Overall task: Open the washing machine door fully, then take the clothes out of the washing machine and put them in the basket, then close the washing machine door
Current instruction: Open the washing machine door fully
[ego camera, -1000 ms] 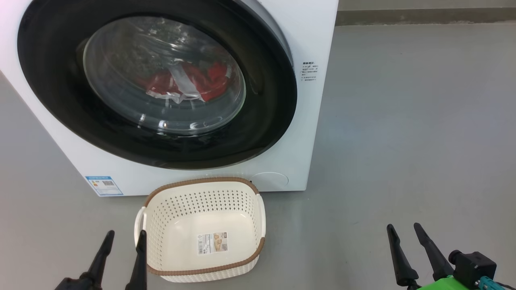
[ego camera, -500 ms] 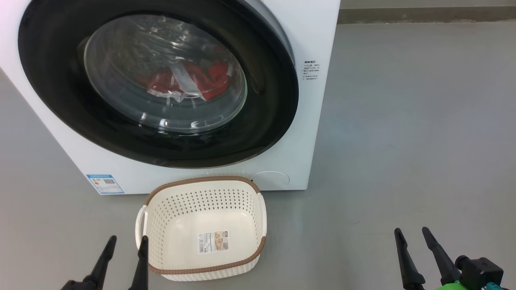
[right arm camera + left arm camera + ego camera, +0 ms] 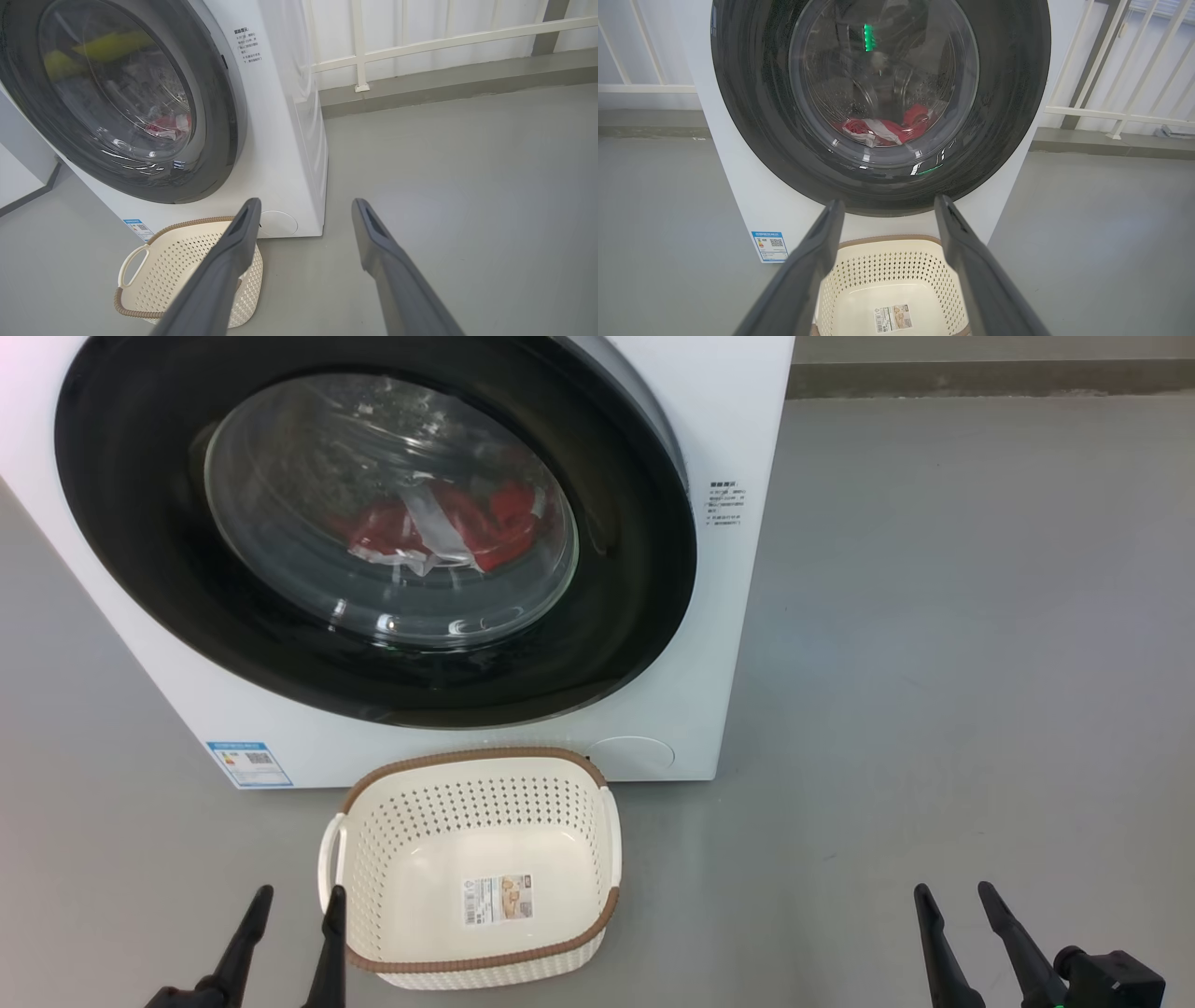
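Cream basket [image 3: 467, 812] lies just beside the spread left fingers [image 3: 331, 943].

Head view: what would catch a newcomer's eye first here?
The washing machine door, large and black-rimmed, takes the upper left. Red clothes lie behind its glass. An empty cream basket stands on the floor before the washing machine.

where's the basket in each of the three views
Head view: the basket sits bottom centre, on the floor before the washing machine.
Left wrist view: basket bottom centre, between the fingers of the left tool.
Right wrist view: basket lower left, partly behind one finger of the right tool.
Shared landmark: the small blue label at the machine's lower corner, beside the basket.
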